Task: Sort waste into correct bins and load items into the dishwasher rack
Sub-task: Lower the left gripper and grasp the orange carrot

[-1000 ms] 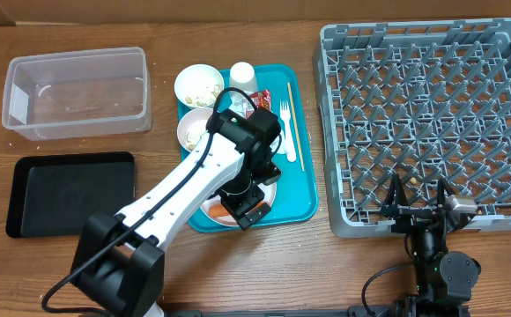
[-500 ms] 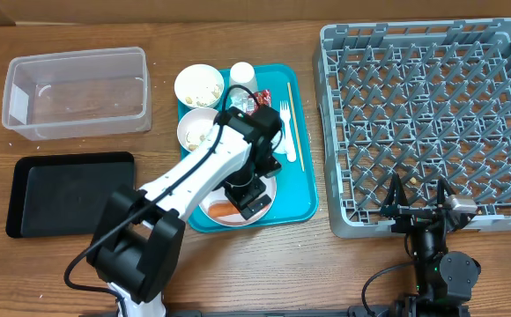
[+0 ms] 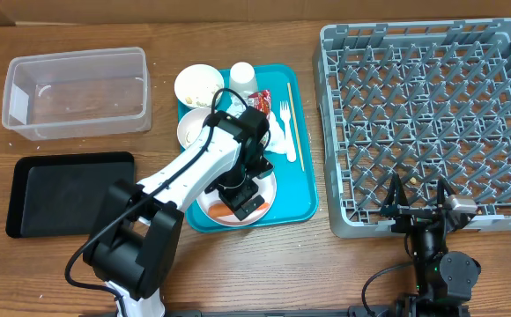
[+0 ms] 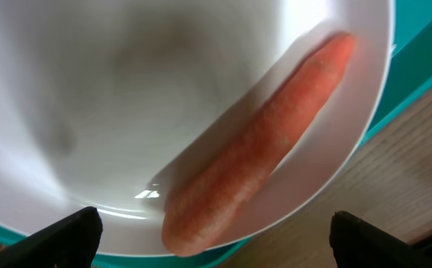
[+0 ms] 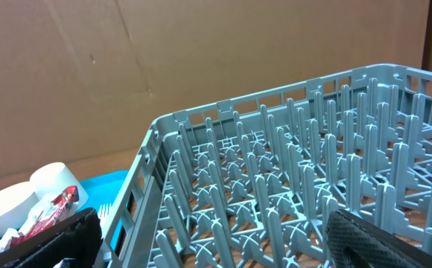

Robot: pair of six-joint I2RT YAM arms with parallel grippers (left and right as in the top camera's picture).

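My left hand (image 4: 216,242) hangs released, jaws spread wide, right over the carrot (image 4: 261,149), which lies slantwise along the rim of the plate (image 4: 126,97) and sits between my fingertips in the wrist view. Over the last second the hand has come down a little toward the plate and stayed open throughout. The arm behind it has swung so that the red wrapper and the white napkin now show more fully. Nothing has been picked up; the carrot is on the plate, and the plate is on the teal tray (image 3: 304,198).

I take this as lining up for a grab on the carrot, so the sorting has barely begun. The two bowls (image 3: 198,85), the cup (image 3: 242,76) and the red wrapper (image 3: 260,101) sit at the tray's far end. The clear tub (image 3: 79,101) and the black tray (image 3: 62,194) wait well apart to the left.

My right hand (image 3: 418,207) has not moved. It rests open at the near edge of the rack (image 3: 432,114), which holds no dishes yet.
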